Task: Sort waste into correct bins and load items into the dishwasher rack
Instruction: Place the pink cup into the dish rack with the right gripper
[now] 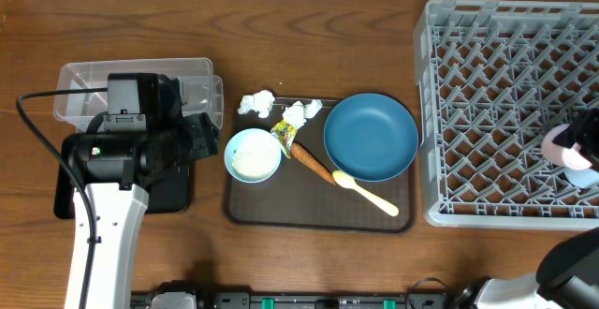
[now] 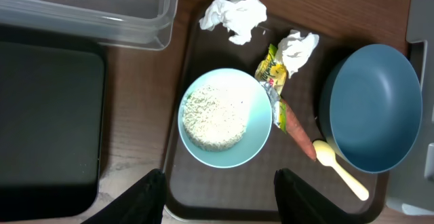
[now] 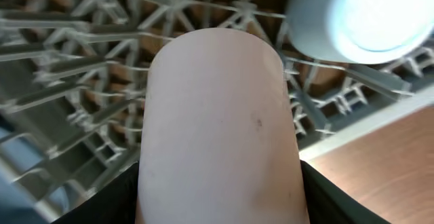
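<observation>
The right tool [image 3: 217, 207] grips the pink cup [image 3: 217, 108]; lower it gently between the dishwasher rack [image 3: 68, 81] pegs, clear of the light blue cup [image 3: 352, 20] (left tool [image 2: 220, 197] hangs open).

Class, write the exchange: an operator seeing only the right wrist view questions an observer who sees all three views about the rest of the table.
Operator: I see only a pink cup in the right gripper above the rack and a light blue cup in it. What is on the tray?
Observer: A blue plate, a bowl of rice, a spoon, a carrot piece, a wrapper and two tissue wads.
Operator: And the left gripper?
Observer: Open and empty, close to the tray's left edge, beside the bowl.
</observation>
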